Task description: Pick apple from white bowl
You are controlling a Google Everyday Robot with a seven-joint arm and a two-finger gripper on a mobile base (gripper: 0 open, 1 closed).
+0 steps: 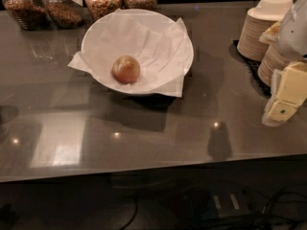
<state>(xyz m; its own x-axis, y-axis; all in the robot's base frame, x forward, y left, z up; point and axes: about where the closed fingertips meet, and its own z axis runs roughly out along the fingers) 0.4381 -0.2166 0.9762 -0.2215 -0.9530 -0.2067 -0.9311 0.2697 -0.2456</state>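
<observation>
A grey, glossy worktop (144, 138) is seen from above, with the white bowl (92, 44) set toward its back left. The bowl is lined with crinkled white paper whose corners stick out over the rim. Stacked beige bowls (261, 28) are kept at the right edge, and 4 jars (60, 6) of grain along the back.

The claw (283, 99) is held at the far right, above the worktop and well apart from the bowl. It is fully open, and nothing is seen in its hold. The step in hand is judged to be the approach, with no reach made yet. A long move leftward is called for, then a descent over the rim.

The apple (126, 69) is found alone in the bowl, slightly left of centre, resting on the paper. It is small, round and glossy, yellowish-tan with a reddish-brown blush.
</observation>
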